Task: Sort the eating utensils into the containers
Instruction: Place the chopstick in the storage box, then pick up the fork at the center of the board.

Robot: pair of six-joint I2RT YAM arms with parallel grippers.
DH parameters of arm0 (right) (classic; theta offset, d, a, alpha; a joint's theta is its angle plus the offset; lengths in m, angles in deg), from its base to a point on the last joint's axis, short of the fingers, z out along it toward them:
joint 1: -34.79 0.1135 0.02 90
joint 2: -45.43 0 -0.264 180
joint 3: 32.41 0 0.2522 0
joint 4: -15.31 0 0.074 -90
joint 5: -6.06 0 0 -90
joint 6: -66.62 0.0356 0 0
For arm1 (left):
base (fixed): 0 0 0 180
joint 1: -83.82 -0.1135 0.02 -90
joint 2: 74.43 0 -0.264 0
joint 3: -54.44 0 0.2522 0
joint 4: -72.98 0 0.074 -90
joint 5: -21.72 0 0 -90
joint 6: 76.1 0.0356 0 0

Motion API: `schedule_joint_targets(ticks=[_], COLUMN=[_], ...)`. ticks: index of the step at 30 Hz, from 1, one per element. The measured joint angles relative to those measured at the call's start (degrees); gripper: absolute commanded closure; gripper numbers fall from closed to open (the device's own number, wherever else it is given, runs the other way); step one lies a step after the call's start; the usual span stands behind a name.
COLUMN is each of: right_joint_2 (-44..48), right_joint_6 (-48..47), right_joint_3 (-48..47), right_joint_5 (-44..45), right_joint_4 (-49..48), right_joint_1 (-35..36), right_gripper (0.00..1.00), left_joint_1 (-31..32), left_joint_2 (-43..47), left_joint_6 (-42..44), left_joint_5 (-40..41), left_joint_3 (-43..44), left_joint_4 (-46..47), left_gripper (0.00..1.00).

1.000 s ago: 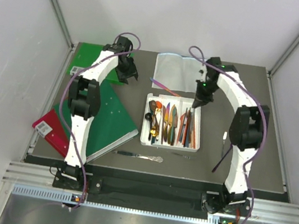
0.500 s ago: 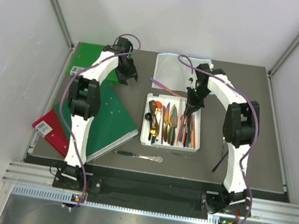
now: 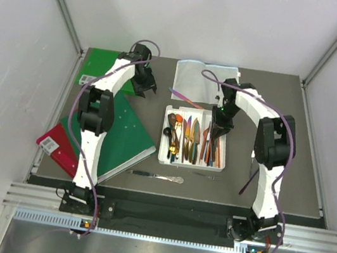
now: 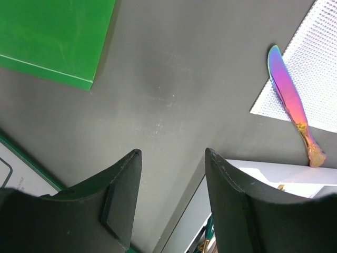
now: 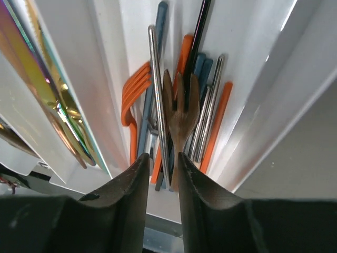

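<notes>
Dark grey tabletop (image 3: 285,158) is filling the overhead view, pale walls standing round it. A flat green book (image 3: 123,129) is lying at the left, and a white rectangular plastic tray (image 3: 190,165) with long narrow compartments is sitting mid-table, loaded with coloured cutlery. The right gripper (image 3: 219,128) is hanging low over the tray's right-hand compartment. From its wrist camera the black fingers (image 5: 126,195) are standing only a narrow gap apart, and a bronze-coloured metal fork (image 5: 180,103) is running its handle down into that gap, tines pointing away. The fork is lying over orange plastic forks (image 5: 134,92) with a slim silver chopstick (image 5: 156,79) alongside. Whether the pads are pressing on that handle I cannot tell.

Over to the left gripper (image 3: 143,89): it is hovering above bare table beyond the tray's far-left corner, fingers spread well apart, nothing between them. Just right of it an iridescent purple knife with a gold handle (image 4: 288,95) is lying outside the tray; its blade is resting on the edge of a clear mesh pouch (image 4: 316,68) and its handle end is sitting just beside the tray's far rim. At the near side a silver table knife (image 3: 157,176) is lying on the table in front of the tray.
</notes>
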Motion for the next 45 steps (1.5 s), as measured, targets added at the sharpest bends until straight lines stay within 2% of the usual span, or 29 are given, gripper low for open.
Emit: schedule_joint_targets(ticks=[7, 11, 14, 19, 24, 45], right_joint_2=[11.6, 22.4, 25.8, 25.5, 25.0, 22.4], right_joint_6=[0.2, 0.0, -0.3, -0.3, -0.3, -0.8], right_joint_3=[5.1, 10.7, 15.9, 27.1, 31.8, 35.0], right_joint_5=[3.9, 7.8, 10.3, 11.9, 12.4, 18.3], right_joint_4=[0.0, 0.0, -0.8, -2.9, -4.8, -10.4], right_joint_1=[-2.0, -7.5, -11.1, -12.0, -12.5, -19.8], right_gripper=[0.71, 0.72, 0.72, 0.71, 0.71, 0.71], left_joint_1=[0.0, 0.0, 0.1, 0.3, 0.4, 0.4], left_joint_2=[0.0, 0.0, 0.0, 0.0, 0.0, 0.0], left_joint_6=[0.0, 0.0, 0.0, 0.0, 0.0, 0.0], left_joint_5=[0.0, -0.1, -0.3, -0.5, -0.4, -0.5], left_joint_3=[-0.8, -1.1, -1.1, -1.1, -1.1, -1.1], left_joint_4=[0.1, 0.5, 0.5, 0.5, 0.5, 0.5], left_gripper=[0.44, 0.44, 0.44, 0.44, 0.43, 0.43])
